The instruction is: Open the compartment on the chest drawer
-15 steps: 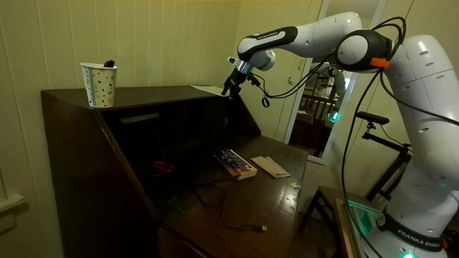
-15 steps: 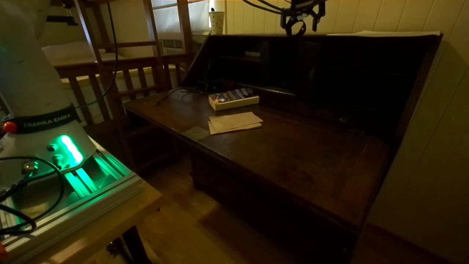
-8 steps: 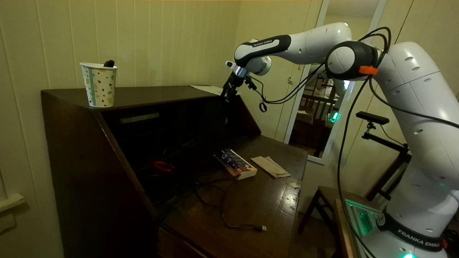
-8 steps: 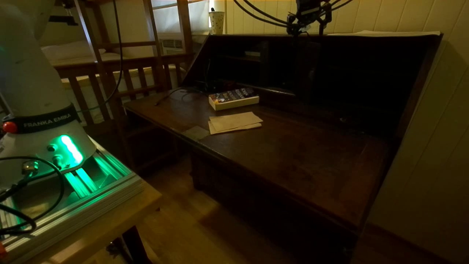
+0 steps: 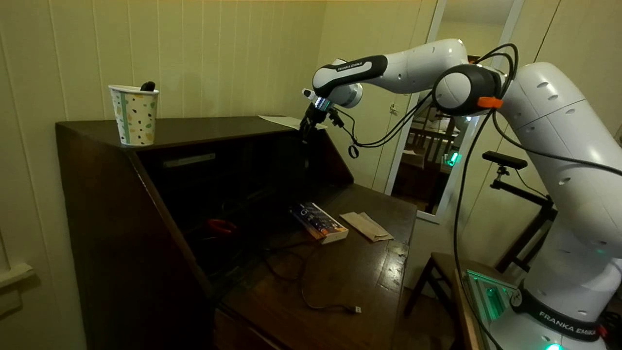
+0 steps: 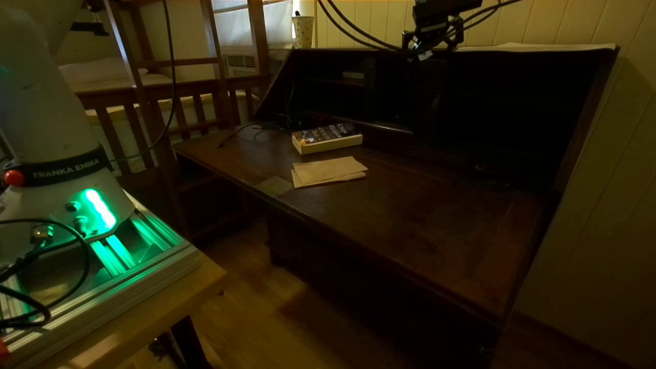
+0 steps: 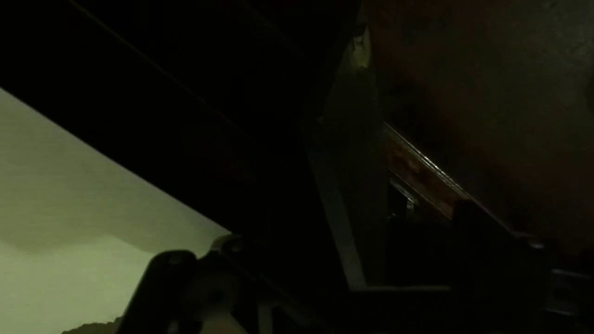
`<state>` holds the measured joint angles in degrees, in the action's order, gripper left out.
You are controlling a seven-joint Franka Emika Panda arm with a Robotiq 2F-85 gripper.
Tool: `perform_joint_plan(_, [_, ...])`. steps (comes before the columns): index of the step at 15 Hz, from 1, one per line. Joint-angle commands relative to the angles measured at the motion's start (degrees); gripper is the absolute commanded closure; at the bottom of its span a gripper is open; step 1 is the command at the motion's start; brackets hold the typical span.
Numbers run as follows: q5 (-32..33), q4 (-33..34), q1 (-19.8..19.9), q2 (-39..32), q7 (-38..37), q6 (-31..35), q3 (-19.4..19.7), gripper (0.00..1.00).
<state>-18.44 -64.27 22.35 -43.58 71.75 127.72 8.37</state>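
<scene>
Gripper (image 5: 303,135) sits lower and nearer the opening of the chest (image 5: 116,209) than half a second ago; arm (image 5: 469,90) lower with it. Reads as an approach to the inner compartments, with no pull begun. Fingers (image 7: 160,287) spread, nothing seen in their grasp. Wrist view: a dark upright panel (image 7: 359,195) shows between them, likely the target, but depth and contact cannot be told.

Chest stands by the wall (image 5: 209,58), before the arm, in both exterior views; flap (image 6: 420,220) down, interior nearly black. Which compartment is meant: unclear.

Around: book (image 5: 318,222) and folded papers (image 5: 367,226) near each other on flap; cable (image 5: 349,307) trails along it; cup (image 5: 136,116) and sheet (image 5: 284,121) on the top. Hindrances, in my judgement: front edge of the top, which could catch a finger; poor light; the book, if a door swings low.
</scene>
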Motion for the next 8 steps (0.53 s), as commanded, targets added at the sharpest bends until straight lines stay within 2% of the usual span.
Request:
perform_joint_plan(1, [1.40, 3.03, -0.99, -2.16, -2.47, -1.01, 1.10, 0.00])
perform_joint_plan(5, [2.33, 0.33, -2.53, 0.22, -3.52, -3.83, 2.01, 0.00])
perform_joint_plan(8, [2.22, -3.65, -3.36, 4.33, -0.90, -7.28, 1.54, 0.00])
